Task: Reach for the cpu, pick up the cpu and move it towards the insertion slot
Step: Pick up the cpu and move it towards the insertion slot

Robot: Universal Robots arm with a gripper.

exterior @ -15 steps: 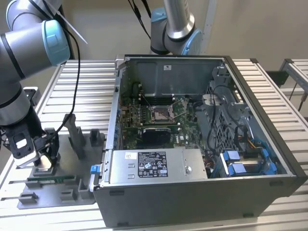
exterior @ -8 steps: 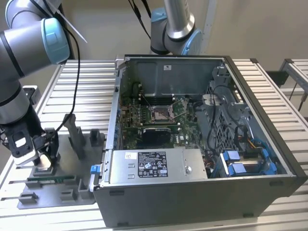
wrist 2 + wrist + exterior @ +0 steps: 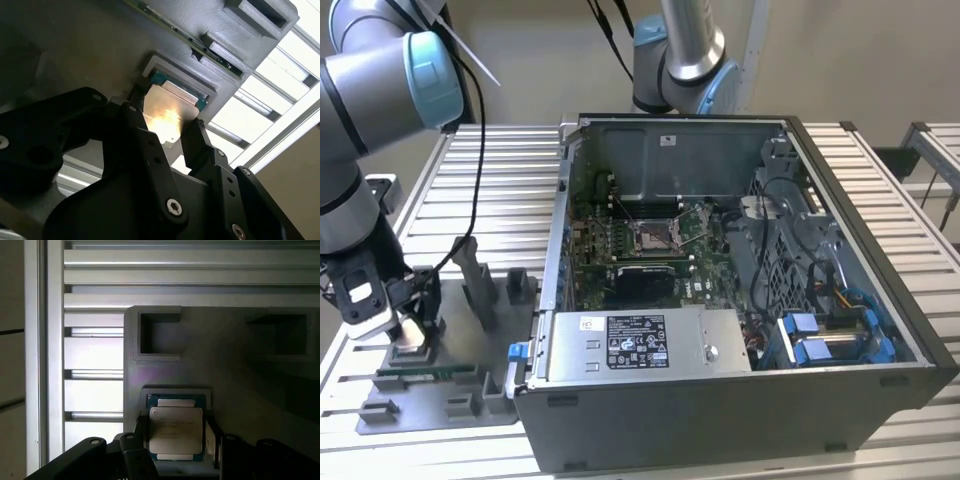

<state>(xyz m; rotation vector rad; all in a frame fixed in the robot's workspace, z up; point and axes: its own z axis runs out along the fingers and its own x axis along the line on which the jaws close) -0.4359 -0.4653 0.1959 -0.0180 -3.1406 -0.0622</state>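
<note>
The reach looks done. At the lower left of the exterior view, the gripper (image 3: 410, 335) is down over the grey tray (image 3: 430, 400) on the slatted tabletop (image 3: 480, 160). In both wrist views its jaws stand apart on either side of the cpu (image 3: 176, 430), close to its edges. I cannot tell whether they press on it yet.

The cpu appears to lie flat in its tray recess, green border showing round the silver face, so I judge it not yet lifted.

The slot (image 3: 652, 235) sits at the middle of the exterior view, inside the open case (image 3: 720, 400) and well apart from the tray. The pick-up and the whole carry remain.
</note>
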